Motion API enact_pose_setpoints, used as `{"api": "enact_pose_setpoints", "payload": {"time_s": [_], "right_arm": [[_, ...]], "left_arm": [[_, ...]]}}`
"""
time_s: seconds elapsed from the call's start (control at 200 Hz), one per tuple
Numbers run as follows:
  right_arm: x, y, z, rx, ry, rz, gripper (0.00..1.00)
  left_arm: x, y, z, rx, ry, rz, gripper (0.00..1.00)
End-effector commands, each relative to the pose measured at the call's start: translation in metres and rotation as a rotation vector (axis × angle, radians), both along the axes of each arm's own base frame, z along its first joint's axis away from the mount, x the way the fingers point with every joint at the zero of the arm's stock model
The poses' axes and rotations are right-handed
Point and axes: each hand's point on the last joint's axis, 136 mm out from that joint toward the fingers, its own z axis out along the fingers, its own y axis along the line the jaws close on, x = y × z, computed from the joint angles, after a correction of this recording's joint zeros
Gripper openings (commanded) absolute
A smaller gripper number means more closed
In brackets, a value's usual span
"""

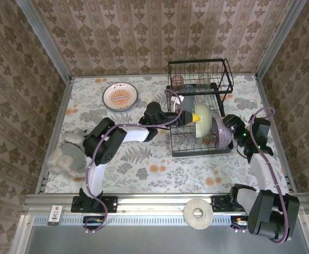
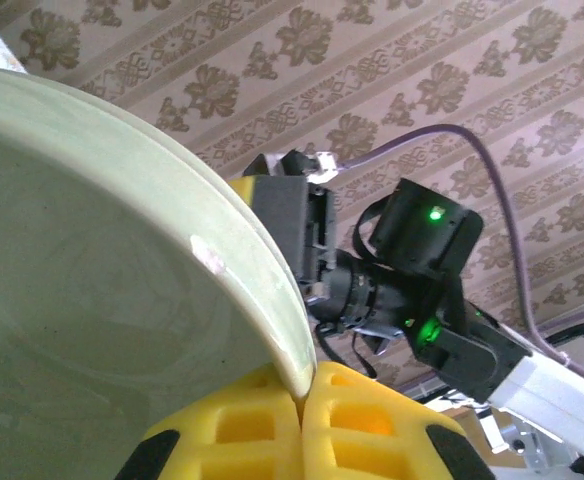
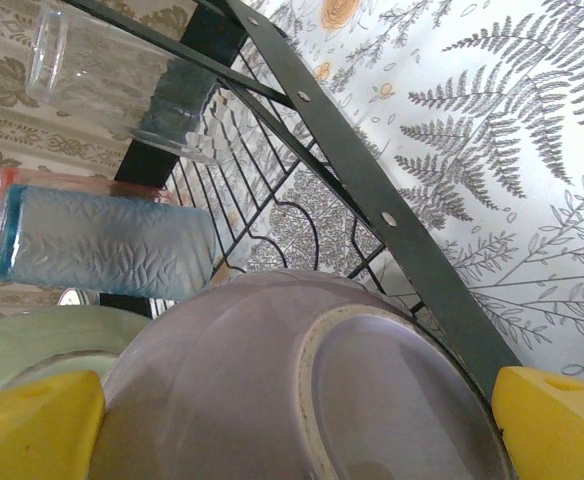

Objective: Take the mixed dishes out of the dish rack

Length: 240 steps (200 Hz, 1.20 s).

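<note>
Remotely, my left fingers [image 2: 372, 425] were clamped on the cream-green bowl [image 2: 92, 300] rim, bowl at the dish rack [image 1: 197, 154] lower tier — right fingers [image 3: 32, 425] stood spread wide, flanking the lilac bowl [image 3: 272, 390] beside it

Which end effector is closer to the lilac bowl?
Right. The right end effector stands open around the lilac bowl; the left end effector grips the rim of the cream-green bowl beside it.
</note>
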Motion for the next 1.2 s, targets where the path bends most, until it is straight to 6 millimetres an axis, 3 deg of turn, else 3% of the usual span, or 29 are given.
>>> {"api": "enact_pose_setpoints", "payload": {"time_s": [0.0,0.405,0.74,1.045,1.195], "right_arm": [[-0.014,-0.004,-0.011,-0.029,0.089,-0.014,1.00],[-0.015,-0.005,0.000,-0.052,0.081,-0.003,1.00],[-0.014,-0.002,0.035,-0.081,0.028,0.028,1.00],[-0.018,0.002,0.067,-0.134,-0.005,0.055,1.00],[-0.016,0.010,0.084,-0.161,-0.034,0.085,1.00]], "left_arm": [[-0.007,0.023,0.090,-0.208,-0.228,0.052,0.00],[-0.023,0.045,0.116,-0.238,-0.296,0.065,0.00],[-0.045,0.061,0.138,-0.227,-0.364,0.026,0.00],[-0.074,0.078,0.144,-0.056,-0.505,-0.008,0.00],[-0.083,0.091,0.131,0.155,-0.628,-0.001,0.00]]}}
